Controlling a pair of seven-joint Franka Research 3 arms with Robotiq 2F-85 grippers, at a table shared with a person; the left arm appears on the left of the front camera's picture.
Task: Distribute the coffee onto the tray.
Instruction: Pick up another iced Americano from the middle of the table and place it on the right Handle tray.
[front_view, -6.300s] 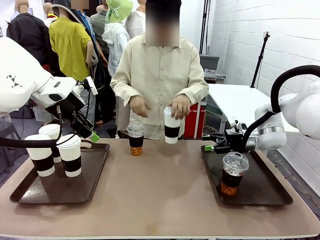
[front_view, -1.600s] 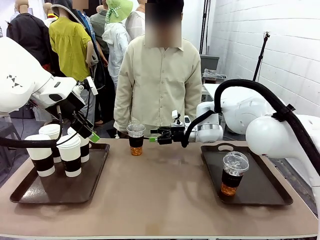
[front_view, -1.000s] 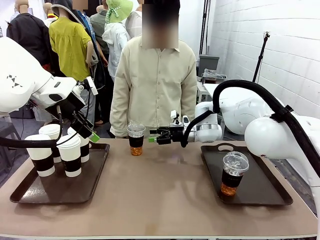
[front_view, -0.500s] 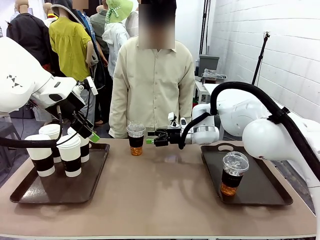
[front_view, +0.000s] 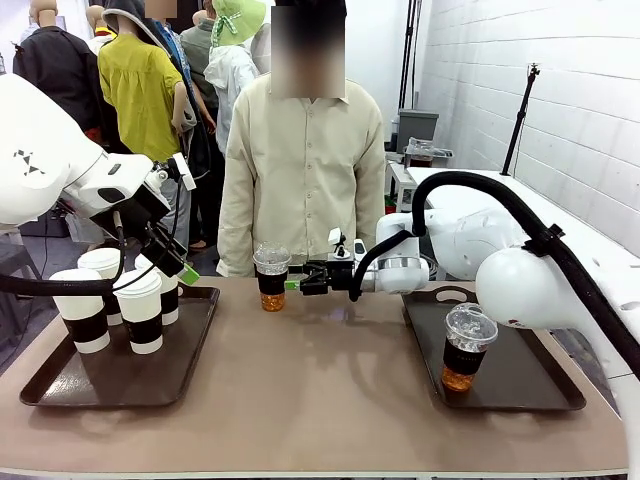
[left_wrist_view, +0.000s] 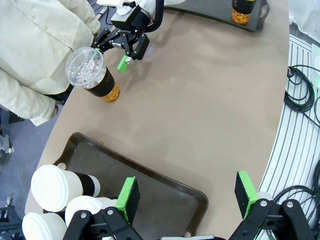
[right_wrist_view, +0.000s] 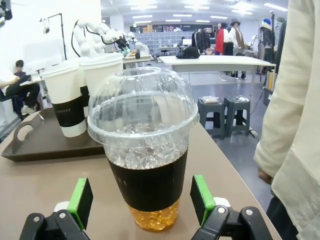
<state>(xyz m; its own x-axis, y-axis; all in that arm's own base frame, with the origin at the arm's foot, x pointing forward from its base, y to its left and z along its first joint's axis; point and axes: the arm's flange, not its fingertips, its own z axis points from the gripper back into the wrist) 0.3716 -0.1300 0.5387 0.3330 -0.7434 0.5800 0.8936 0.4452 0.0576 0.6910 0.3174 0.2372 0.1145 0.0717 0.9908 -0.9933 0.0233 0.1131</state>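
Dome-lidded iced coffee cup (right_wrist_view: 142, 170) stands on table (front_view: 320, 400) near person, off both trays. Right gripper (left_wrist_view: 108, 55) fingers spread, either side of cup, not gripping. Best: centre pads on dark sleeve, close gently, keep upright. Left gripper (left_wrist_view: 187, 196) spread over left tray (left_wrist_view: 165, 192).

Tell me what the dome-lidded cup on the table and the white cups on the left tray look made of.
Dome-lidded cup: clear glossy plastic, apparently; ice and amber liquid show through it. Its dark sleeve looks like matte paper or card.
White cups: likely matte paper, opaque, with smooth white lids, probably plastic.
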